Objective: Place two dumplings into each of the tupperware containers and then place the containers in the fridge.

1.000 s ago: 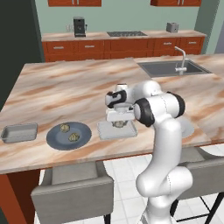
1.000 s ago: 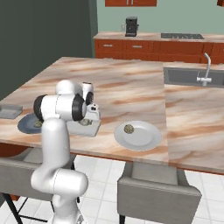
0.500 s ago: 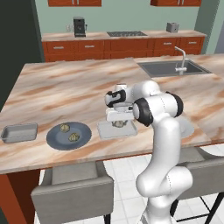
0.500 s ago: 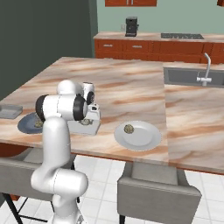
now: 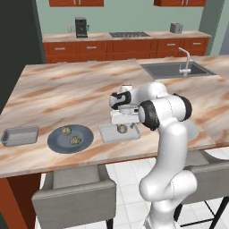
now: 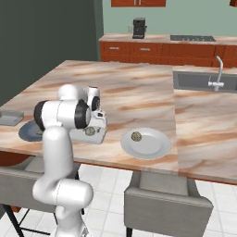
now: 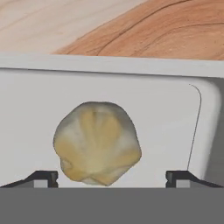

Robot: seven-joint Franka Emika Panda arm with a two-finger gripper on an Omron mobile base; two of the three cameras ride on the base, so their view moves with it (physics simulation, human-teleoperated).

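A: What carries everything?

B: A marbled worktop, with a sink set into it at the far right. The white arm bends low over the near edge.

A: And the dishes on it?

B: From the left base view: a tupperware container at the far left, then a dark round plate, then a second tupperware container right under the hand. In the right base view a white plate sits to the right of that second container.

A: Where are the dumplings?

B: Two lie on the dark plate, one on the white plate, and one dumpling inside the container under the hand. The hand view shows it lying on the tray floor, near the far wall.

A: The claw?

B: The claw is just above that container, its fingertips spread wide, one on either side of the dumpling and not touching it. Nothing is gripped.
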